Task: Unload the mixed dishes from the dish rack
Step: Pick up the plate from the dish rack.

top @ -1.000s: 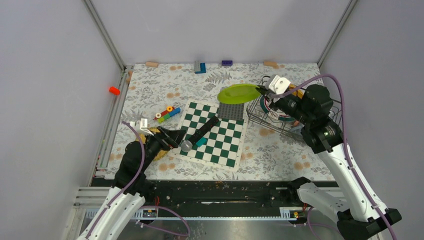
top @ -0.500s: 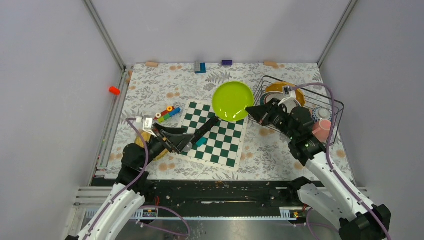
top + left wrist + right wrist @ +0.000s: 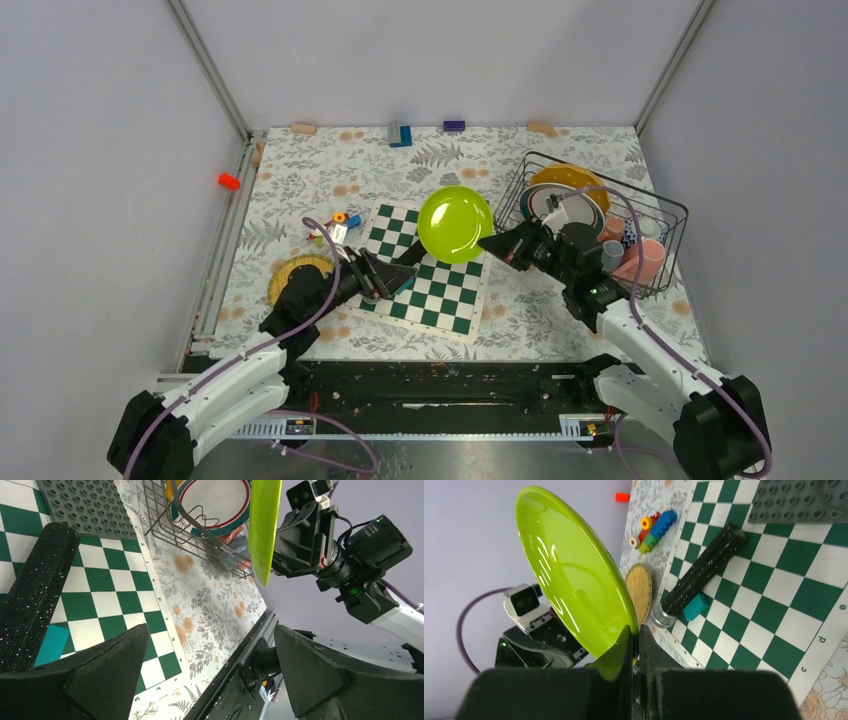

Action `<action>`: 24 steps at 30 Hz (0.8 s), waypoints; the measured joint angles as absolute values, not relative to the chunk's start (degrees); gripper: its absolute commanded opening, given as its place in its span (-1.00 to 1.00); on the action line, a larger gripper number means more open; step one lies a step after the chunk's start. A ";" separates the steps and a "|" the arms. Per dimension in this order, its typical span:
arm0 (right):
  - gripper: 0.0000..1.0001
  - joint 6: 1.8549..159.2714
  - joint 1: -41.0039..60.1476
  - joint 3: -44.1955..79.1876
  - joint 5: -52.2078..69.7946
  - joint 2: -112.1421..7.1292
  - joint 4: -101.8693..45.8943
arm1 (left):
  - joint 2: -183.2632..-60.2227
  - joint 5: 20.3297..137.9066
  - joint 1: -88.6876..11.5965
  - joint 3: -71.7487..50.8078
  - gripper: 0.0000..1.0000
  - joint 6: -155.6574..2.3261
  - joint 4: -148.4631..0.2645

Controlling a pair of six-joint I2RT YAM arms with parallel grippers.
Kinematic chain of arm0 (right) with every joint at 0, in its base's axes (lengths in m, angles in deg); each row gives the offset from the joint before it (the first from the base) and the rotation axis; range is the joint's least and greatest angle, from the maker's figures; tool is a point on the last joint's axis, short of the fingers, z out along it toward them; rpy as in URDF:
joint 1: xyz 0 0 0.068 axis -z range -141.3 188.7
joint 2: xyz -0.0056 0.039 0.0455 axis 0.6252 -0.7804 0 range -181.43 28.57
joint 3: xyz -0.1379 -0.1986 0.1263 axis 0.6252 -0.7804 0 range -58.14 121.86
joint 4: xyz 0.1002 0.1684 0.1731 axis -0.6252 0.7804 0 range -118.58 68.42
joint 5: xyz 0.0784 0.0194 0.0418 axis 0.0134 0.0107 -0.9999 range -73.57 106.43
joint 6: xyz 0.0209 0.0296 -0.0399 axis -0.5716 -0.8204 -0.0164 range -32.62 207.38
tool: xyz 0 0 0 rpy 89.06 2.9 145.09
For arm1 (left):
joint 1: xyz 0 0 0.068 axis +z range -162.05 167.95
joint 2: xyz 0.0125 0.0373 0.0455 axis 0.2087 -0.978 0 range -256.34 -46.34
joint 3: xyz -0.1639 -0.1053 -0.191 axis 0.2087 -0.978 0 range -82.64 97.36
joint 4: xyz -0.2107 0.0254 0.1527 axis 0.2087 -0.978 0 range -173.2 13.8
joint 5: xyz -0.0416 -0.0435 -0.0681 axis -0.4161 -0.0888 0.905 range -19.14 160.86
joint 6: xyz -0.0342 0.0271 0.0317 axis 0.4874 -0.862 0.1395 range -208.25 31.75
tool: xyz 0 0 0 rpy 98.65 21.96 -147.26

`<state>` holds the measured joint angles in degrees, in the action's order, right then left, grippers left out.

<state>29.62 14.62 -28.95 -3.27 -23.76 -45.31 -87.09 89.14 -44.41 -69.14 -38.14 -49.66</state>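
Observation:
My right gripper (image 3: 492, 241) is shut on the rim of a lime-green plate (image 3: 455, 223), holding it tilted in the air above the chessboard's far right corner. In the right wrist view the fingers (image 3: 626, 645) pinch the plate (image 3: 569, 575) at its lower edge. The black wire dish rack (image 3: 674, 208) stands at the right. It holds a yellow-orange plate (image 3: 567, 179), a white dish with a red-and-teal rim (image 3: 215, 500), and pink (image 3: 646, 258) and grey (image 3: 612, 254) mugs. My left gripper (image 3: 385, 280) is open and empty, well above the chessboard's near left part, facing the plate (image 3: 264, 525).
A green-and-white chessboard (image 3: 440, 290) carries a black stick with a silver head (image 3: 704, 575), a teal block (image 3: 696, 606) and a dark grey studded plate (image 3: 85, 505). A woven coaster (image 3: 290, 272) and coloured blocks (image 3: 654, 525) lie to its left. Small blocks line the far edge.
My right arm has carried the green plate away from the rack, leftward and nearer, over the chessboard. My left arm has reached rightward over the chessboard, uncovering the woven coaster.

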 measured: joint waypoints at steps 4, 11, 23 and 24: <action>-1.00 29.77 14.58 -28.86 -6.92 -27.46 -45.73 | -90.80 86.01 -46.63 -65.89 0.97 -39.34 -50.62; -1.00 33.21 13.29 -28.66 -7.12 -29.18 -41.58 | -91.20 82.98 -47.09 -63.02 0.98 -40.17 -51.30; -1.00 37.51 11.41 -27.44 -13.80 -29.51 -41.42 | -94.67 78.47 -47.14 -60.18 0.44 -40.08 -57.09; -1.00 37.88 11.17 -27.07 -14.33 -29.86 -41.38 | -94.89 78.43 -47.14 -60.16 0.34 -40.13 -57.31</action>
